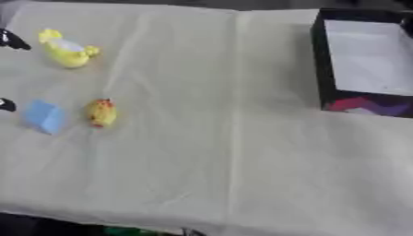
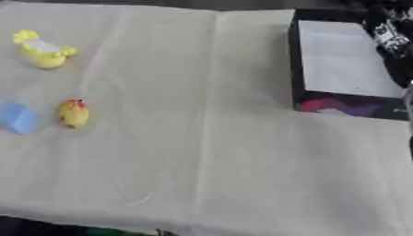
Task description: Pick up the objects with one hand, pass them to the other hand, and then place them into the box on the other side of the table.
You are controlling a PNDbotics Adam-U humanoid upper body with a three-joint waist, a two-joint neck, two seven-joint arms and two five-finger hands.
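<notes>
Cream cloth point(image 1: 209, 138) fills our left eye view: yellow toy point(image 1: 66, 50) far left, blue block point(image 1: 44, 116) just beside a small yellow-orange toy point(image 1: 102, 112), black box point(image 1: 363, 64) far right. Our left hand point(image 1: 9, 40) barely shows, state unclear. Right eye view: our right hand point(image 2: 389, 32) over the box, fingers unreadable.

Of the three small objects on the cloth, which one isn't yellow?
The blue block, at the left edge beside the small yellow-and-orange toy. The larger yellow toy lies farther back. Only the block is blue and box-shaped.
</notes>
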